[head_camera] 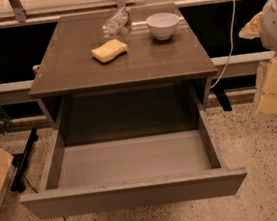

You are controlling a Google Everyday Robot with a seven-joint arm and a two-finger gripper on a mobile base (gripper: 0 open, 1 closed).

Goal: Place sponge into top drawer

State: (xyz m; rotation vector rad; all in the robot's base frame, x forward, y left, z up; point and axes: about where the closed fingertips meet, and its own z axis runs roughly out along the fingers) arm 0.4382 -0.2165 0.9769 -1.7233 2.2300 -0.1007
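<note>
so, the sponge (109, 50) is seen lying flat on the bench (73, 72), well apart from the gripper (271, 91), off to its left and further back, not touched by it. the gripper is parked at the right edge of view, out past the bench's right front corner; whether it is apart or together cannot be told. the top drawer (133, 193) is pulled out, below and to the left of the gripper.

the sponge is judged light, soft and squashy, not slippery, not fragile; some give under a pinch is to be expected. a hold is best taken from above, across the narrower waisted middle, long sides pinched. the clear bottle (117, 20) and white bowl (163, 25) are set beyond the sponge, near it but not touching.

no brand, label or writing can be read anywhere.
</note>
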